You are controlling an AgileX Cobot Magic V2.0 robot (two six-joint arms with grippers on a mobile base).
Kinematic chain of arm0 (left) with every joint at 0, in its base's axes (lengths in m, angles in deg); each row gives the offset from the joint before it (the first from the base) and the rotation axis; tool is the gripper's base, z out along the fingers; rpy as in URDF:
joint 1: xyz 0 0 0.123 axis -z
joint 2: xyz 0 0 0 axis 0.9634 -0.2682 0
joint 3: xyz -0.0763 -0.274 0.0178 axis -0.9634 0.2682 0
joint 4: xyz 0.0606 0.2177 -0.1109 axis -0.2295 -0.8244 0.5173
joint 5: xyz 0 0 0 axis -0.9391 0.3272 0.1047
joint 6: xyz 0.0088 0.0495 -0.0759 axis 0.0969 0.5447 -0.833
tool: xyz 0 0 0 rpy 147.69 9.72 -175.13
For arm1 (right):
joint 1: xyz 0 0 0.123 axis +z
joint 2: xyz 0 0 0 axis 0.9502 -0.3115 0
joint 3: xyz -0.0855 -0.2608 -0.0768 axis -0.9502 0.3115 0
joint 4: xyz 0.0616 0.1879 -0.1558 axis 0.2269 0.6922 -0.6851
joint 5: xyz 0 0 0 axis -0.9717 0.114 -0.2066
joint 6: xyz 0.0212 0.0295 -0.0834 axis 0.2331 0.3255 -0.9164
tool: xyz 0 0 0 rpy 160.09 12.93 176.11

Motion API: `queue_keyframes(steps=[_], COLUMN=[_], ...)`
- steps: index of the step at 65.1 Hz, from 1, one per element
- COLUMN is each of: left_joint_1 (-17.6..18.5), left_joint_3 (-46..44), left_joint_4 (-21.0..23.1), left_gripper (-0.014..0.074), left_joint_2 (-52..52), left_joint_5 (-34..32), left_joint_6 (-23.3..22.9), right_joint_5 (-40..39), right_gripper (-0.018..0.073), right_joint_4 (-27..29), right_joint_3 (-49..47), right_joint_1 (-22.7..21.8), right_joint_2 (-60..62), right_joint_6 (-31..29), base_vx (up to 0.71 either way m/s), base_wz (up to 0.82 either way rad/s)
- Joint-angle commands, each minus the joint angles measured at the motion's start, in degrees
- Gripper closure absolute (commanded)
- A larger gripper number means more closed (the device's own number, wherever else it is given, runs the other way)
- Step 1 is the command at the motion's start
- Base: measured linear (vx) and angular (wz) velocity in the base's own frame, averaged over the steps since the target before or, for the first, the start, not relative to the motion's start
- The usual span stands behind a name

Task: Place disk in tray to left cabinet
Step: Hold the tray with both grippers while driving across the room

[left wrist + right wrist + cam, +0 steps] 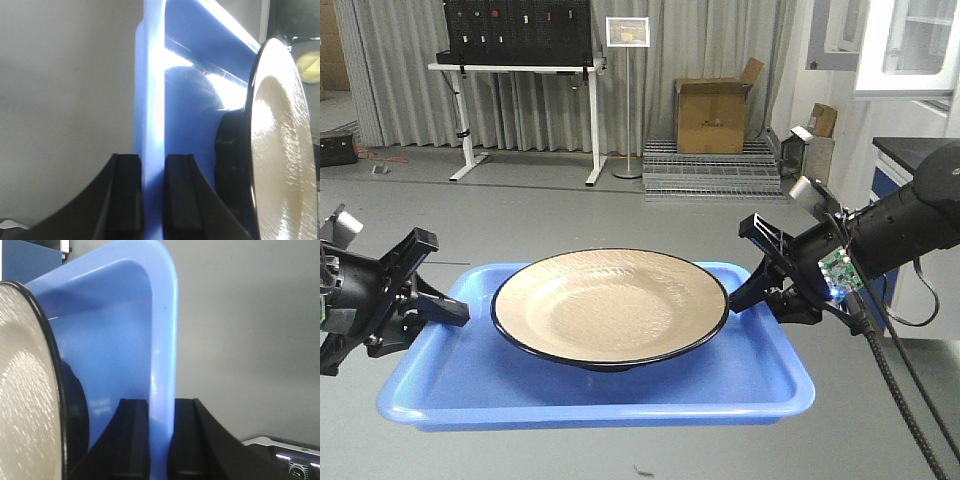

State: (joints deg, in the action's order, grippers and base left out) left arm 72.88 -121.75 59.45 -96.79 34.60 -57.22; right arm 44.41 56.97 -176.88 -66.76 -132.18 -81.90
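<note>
The tan disk (pixel 610 305) with a thin black rim lies in the blue tray (pixel 600 395), which I hold in the air above the grey floor. My left gripper (pixel 455 312) is shut on the tray's left lip; my right gripper (pixel 740 297) is shut on its right lip. In the left wrist view the fingers (pixel 127 197) clamp the blue lip (pixel 152 130), with the disk (pixel 282 140) at the right. In the right wrist view the fingers (pixel 134 440) clamp the lip (pixel 162 365), with the disk (pixel 25 400) at the left. The cabinet is at the upper right of the front view.
A white-legged desk (pixel 525 70) with a black panel stands at the back left. A sign stand (pixel 627 100) and a cardboard box (pixel 713 115) on a metal grate are at the back centre. A blue-fronted bench (pixel 905 170) is at the right.
</note>
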Motion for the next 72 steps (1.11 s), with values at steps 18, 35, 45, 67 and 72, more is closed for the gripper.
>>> queue_keyframes(steps=[18, 35, 45, 67, 72], left_joint_1=[1.95, 1.95, 1.95, 1.95, 1.95], left_joint_3=[-2.34, -2.34, -2.34, -2.34, -2.34], left_joint_4=[14.1, 14.18, 14.11, 14.12, 14.12], left_gripper=[0.0597, 0.0597, 0.0597, 0.0597, 0.0597], left_joint_2=[3.06, 3.06, 3.06, 3.06, 3.06], left_joint_5=[2.84, 2.79, 2.79, 2.78, 2.78], left_joint_6=[-1.79, -1.79, -1.79, -1.79, -1.79], right_joint_5=[1.76, 1.84, 1.9, 1.96, 1.96], right_gripper=[0.0565, 0.0565, 0.0565, 0.0565, 0.0565], right_joint_4=[12.11, 12.11, 12.12, 12.21, 12.27], right_joint_3=[-1.99, -1.99, -1.99, -1.99, -1.99], right_joint_1=[1.52, 1.52, 1.52, 1.67, 1.67], right_joint_2=[3.5, 3.5, 3.5, 3.5, 3.5], right_joint_6=[0.1, 0.1, 0.1, 0.1, 0.1], base_vx=[0.69, 0.7, 0.7, 0.7, 0.69], base_wz=[0.0, -0.01, -0.03, -0.03, -0.04])
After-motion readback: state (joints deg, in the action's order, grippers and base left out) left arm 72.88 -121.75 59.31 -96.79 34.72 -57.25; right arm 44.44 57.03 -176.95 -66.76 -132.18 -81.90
